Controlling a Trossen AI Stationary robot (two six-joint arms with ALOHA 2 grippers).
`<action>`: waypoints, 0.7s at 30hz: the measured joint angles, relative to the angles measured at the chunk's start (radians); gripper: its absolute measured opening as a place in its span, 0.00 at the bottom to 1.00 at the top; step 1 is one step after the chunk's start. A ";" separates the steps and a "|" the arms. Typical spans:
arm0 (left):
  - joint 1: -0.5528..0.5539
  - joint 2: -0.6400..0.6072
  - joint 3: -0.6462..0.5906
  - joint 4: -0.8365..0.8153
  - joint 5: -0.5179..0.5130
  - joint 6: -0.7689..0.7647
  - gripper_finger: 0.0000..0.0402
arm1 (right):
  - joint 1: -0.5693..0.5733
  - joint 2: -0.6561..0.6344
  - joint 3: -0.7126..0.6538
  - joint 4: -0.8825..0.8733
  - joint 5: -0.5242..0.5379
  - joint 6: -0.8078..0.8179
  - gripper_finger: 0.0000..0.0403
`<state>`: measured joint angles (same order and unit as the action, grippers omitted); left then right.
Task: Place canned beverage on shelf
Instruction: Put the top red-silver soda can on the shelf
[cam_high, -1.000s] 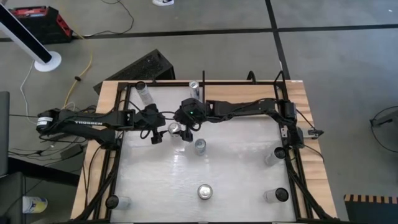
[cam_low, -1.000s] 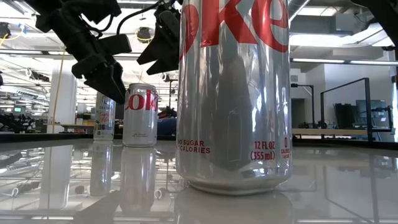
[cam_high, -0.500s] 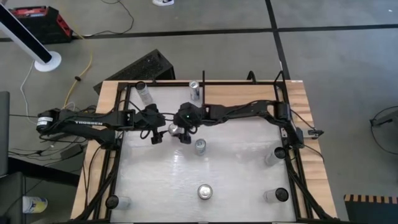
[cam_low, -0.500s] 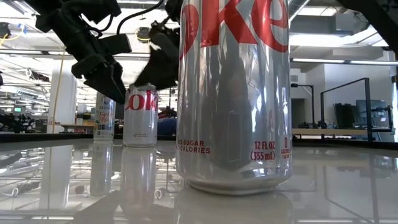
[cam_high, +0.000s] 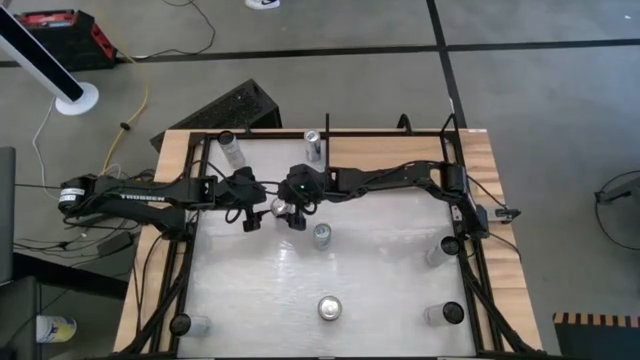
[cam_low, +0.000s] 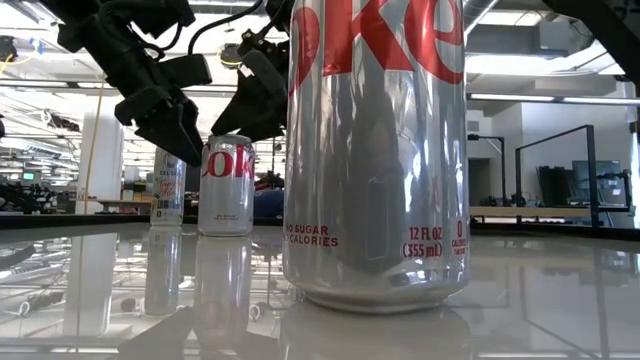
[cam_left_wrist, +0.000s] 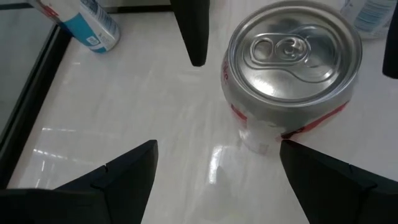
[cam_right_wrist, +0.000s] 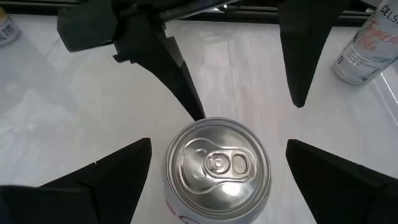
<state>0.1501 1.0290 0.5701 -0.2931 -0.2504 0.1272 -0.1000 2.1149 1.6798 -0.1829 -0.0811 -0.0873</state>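
A silver Diet Coke can (cam_high: 281, 207) stands upright on the white tabletop between my two arms. My right gripper (cam_right_wrist: 218, 143) reaches in from the table's right, tilted down. It is open, with one finger on each side of the can's top (cam_right_wrist: 217, 167) and a gap to each. My left gripper (cam_left_wrist: 217, 144) is open too and hangs just left of the can (cam_left_wrist: 292, 62) without touching it. In the low view the can (cam_low: 225, 185) sits below both grippers. The shelf is out of view.
Another can (cam_high: 321, 234) stands just right of and nearer than the first. A third (cam_high: 329, 307) stands near the front edge and fills the low view (cam_low: 375, 150). Slim cans (cam_high: 232, 150) (cam_high: 313, 140) stand at the far side. Cans (cam_high: 443, 248) stand by the black frame (cam_high: 470, 270).
My right gripper has come down and a little toward the table's left, so its open fingers now flank the can's top. It has kept still for the last half second. The can has not moved.
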 joint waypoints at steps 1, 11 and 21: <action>0.000 0.000 0.000 -0.001 0.000 0.000 0.80 | 0.000 0.000 0.000 -0.001 0.000 0.000 0.98; 0.000 0.000 0.000 -0.003 0.003 0.003 0.80 | 0.002 0.000 0.000 -0.015 0.000 0.001 0.98; 0.000 0.000 0.000 -0.003 0.004 -0.006 0.80 | 0.005 0.000 0.000 -0.021 0.000 0.001 0.98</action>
<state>0.1501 1.0290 0.5701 -0.2962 -0.2462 0.1212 -0.0948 2.1149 1.6798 -0.2038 -0.0811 -0.0864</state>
